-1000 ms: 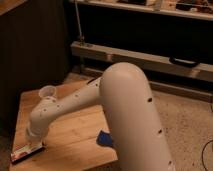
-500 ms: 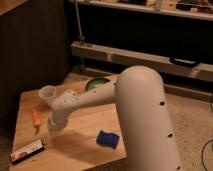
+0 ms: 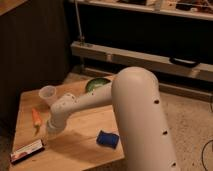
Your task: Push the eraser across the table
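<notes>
The eraser [image 3: 27, 151], a long flat dark block with a white top and a reddish mark, lies at the front left corner of the light wooden table [image 3: 75, 152]. My gripper [image 3: 52, 128] is at the end of the big white arm. It hangs over the table's left middle, up and to the right of the eraser and apart from it, just right of the carrot [image 3: 36, 119].
A clear plastic cup [image 3: 47, 93] stands at the back left. A green bowl [image 3: 96, 84] sits at the back of the table. A blue sponge-like block [image 3: 107, 139] lies at the front right. Metal shelving [image 3: 150, 60] runs behind the table.
My arm has drawn back from the eraser at the front left corner, towards the table's middle. The carrot and the green bowl have come into view. The eraser stays near the corner.
</notes>
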Robot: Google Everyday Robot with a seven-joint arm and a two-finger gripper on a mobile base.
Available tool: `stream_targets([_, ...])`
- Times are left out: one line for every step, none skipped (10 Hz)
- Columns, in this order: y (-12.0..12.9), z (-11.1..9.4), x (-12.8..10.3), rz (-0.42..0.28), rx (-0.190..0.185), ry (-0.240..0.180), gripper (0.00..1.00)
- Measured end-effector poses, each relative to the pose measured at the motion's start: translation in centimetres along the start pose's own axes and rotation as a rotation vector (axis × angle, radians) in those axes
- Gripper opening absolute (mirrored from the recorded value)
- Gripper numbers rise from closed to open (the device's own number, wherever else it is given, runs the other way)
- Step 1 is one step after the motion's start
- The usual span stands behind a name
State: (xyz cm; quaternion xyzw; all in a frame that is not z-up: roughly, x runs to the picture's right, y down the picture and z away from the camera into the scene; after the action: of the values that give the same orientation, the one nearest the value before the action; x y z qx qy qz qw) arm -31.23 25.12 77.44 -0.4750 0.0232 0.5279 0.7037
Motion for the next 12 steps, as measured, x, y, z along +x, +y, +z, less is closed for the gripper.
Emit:
stream_targets([0.7,0.3,0.1,-0.009,-0.004,0.006,0.0])
stream_targets([1.4,0.9,0.2,-0.023,-0.01,0.017,0.0])
stream_targets([1.8,1.4,0.3,-0.03,-0.017,0.025,0.0])
stream_targets([2.0,1.8,0.3,-0.033,-0.025,0.033,0.0])
stream_targets([2.2,2.2,0.3,-0.035,-0.037,0.04,0.0])
stream_targets([2.2,2.4,0.3,-0.04,-0.047,0.044,0.0])
stream_targets([2.9,2.5,0.4,-0.052,-0.064,0.047,0.0])
stream_targets([3.4,2.5,0.4,-0.062,-0.077,0.049,0.0])
stream_targets([4.1,2.3,0.4,-0.08,-0.096,0.049,0.0])
stream_targets([4.8,2.5,0.5,-0.094,-0.103,0.054,0.0])
stream_targets([5.5,2.7,0.6,-0.108,-0.109,0.061,0.0])
stream_targets([6.2,3.1,0.7,-0.123,-0.111,0.071,0.0])
